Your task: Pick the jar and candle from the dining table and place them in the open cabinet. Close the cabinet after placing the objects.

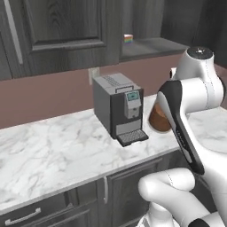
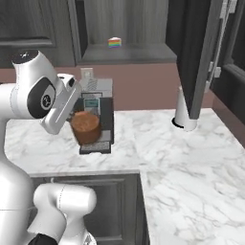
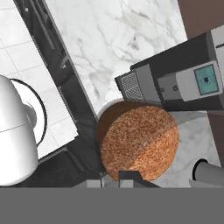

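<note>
The jar [image 2: 86, 127], clear glass filled with brown stuff, hangs in the air in front of the coffee machine with my gripper [image 3: 119, 176] shut on its rim. In the hand view the jar [image 3: 138, 142] shows its round brown top just above my fingertips. From the left base camera the jar [image 1: 158, 120] is partly hidden behind my forearm. Above the counter, the dark wood-grain cabinet [image 2: 125, 53] stands open, its door [image 2: 196, 57] swung out to the right; its shelf [image 1: 150, 46] is well above the jar. The dining table is out of view.
A grey coffee machine [image 1: 119, 108] stands on the white marble counter [image 1: 53, 146] right behind the jar. The small rainbow-striped candle [image 2: 114, 42] sits on the cabinet shelf. A white cylinder-shaped object [image 2: 184, 112] stands under the open door. Dark drawers run below the counter.
</note>
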### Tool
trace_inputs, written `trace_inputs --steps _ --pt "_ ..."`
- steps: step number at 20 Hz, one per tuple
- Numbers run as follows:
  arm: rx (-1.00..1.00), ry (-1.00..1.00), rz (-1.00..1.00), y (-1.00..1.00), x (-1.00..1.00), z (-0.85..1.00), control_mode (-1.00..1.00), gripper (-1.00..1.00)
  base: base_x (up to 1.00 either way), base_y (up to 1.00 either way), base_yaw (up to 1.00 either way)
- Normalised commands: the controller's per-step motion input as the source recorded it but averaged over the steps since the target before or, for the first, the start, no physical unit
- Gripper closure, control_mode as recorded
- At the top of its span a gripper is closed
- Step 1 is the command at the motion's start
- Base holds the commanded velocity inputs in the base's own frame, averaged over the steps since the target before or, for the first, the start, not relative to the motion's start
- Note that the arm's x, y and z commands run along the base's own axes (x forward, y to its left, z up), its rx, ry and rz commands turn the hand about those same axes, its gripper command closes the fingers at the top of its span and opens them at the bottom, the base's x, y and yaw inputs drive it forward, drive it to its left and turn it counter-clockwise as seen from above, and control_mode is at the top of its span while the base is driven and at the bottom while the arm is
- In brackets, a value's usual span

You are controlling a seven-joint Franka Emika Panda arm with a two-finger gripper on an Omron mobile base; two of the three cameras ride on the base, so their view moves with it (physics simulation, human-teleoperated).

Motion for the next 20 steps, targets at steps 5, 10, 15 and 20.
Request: trace_inputs --steps 5,10,15,20 --pt "0.0 0.0 0.0 0.0 0.0 0.0 1.0 1.0 0.31 -0.3 -0.15" --pt "0.0 0.0 0.0 0.0 0.0 0.0 1.0 1.0 0.43 -0.22 -0.12" --pt "0.0 0.0 0.0 0.0 0.0 0.0 1.0 1.0 0.57 -0.05 -0.09" --pt "0.0 0.0 0.0 0.0 0.0 0.0 1.0 1.0 0.29 0.0 -0.04"
